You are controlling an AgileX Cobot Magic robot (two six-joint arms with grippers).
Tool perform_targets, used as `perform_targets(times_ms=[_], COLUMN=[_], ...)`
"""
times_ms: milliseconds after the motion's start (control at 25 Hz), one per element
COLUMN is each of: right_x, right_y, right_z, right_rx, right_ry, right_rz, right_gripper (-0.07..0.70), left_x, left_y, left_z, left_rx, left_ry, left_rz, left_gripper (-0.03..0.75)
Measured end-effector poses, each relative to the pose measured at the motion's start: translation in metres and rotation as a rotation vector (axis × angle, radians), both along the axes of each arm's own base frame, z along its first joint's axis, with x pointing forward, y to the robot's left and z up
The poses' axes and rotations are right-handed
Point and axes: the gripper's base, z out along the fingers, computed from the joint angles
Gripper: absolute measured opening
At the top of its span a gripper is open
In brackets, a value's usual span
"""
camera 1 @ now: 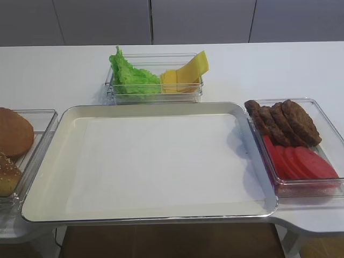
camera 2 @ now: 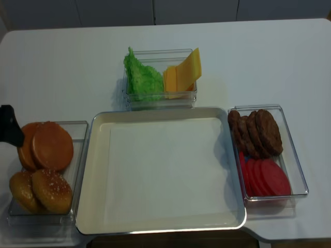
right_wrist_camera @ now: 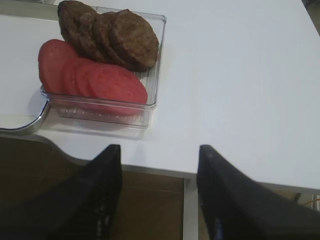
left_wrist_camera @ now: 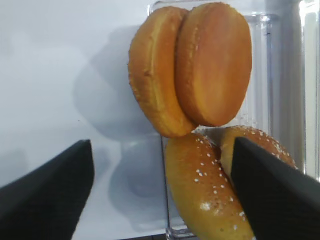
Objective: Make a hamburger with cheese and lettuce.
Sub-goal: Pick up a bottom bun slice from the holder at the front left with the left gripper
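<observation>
From the high views, your tray (camera 1: 161,161) sits bare on the white table (camera 1: 54,70), lettuce (camera 1: 129,75) and cheese (camera 1: 185,75) binned behind it. Your right gripper (right_wrist_camera: 159,200) hangs open, empty, near the tomato slices (right_wrist_camera: 90,77). Your left gripper (left_wrist_camera: 160,195) gapes empty over the buns (left_wrist_camera: 200,70).

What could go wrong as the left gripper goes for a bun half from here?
1. The plain bun halves lean on edge, overlapping, so the open left gripper may catch both.
2. The sesame tops sit right beside them and could be grabbed instead.
3. A finger could nudge the clear bun container.
</observation>
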Motion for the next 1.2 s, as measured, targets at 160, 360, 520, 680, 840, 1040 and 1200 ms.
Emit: perform_targets(times_ms=[160,360,520,680,840,1040,1200], right_x=[0.000,0.000,0.000,0.000,0.000,0.000,0.000], right_y=[0.000,0.000,0.000,0.000,0.000,0.000,0.000], right_z=[0.000,0.000,0.000,0.000,0.000,0.000,0.000], right_rx=[0.000,0.000,0.000,0.000,0.000,0.000,0.000], right_ry=[-0.002,-0.002,-0.002,-0.002,-0.002,-0.002,-0.002], right_rz=[0.000,0.000,0.000,0.000,0.000,0.000,0.000], right_gripper=[0.391,0.391,0.391,0.391,0.391,0.391,0.391], left_x=[0.005,0.012,0.018,0.024,0.028,0.032,0.033], left_y=[0.004,0.007,0.010,0.012,0.013,0.014,0.014], left_z=[-0.010,-0.017,-0.023,-0.031,-0.037,-0.043,-0.042], left_rx=[0.012,0.021,0.025,0.023,0.018,0.012,0.012], left_ry=[0.040,0.036,0.028,0.037,0.046,0.042,0.033], left_rz=[-0.004,-0.001,0.003,0.006,0.007,0.012,0.007], left_gripper=[0.641,0.640,0.625,0.601,0.592,0.589,0.574])
